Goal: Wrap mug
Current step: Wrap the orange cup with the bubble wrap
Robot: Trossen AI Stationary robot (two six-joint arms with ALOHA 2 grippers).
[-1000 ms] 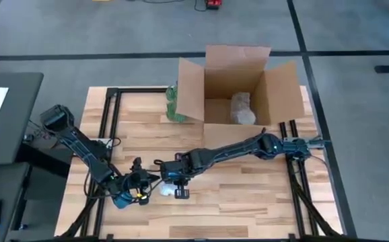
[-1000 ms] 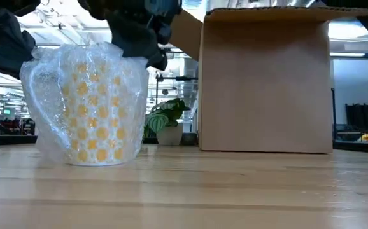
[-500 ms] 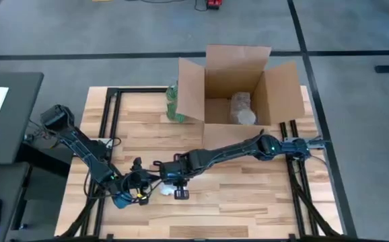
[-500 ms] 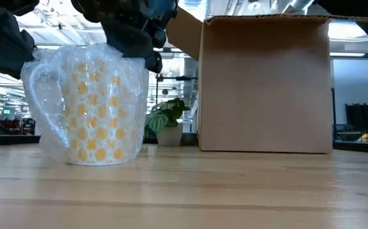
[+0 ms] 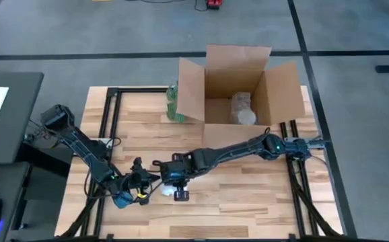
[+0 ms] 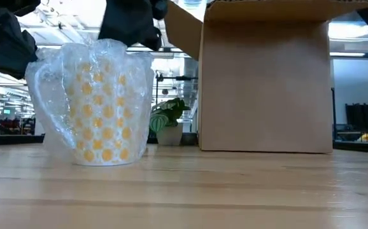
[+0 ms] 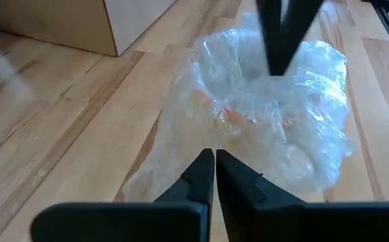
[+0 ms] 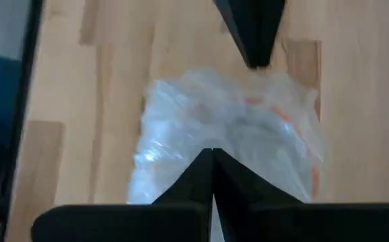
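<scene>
Whole table (image 5: 248, 202) seen from straight overhead. Low view set at tabletop level, close to the bubble-wrapped mug (image 6: 98, 105). Both wrist views aimed down at it, near.

The wrapped mug (image 6: 95, 105) stands between the left end effector (image 5: 143, 186) and right end effector (image 5: 169, 179), both closed and crowding its top; the table (image 5: 248, 202) rightward lies bare, with the box (image 5: 238, 84) and plant (image 5: 173, 102) blocking the far edge
</scene>
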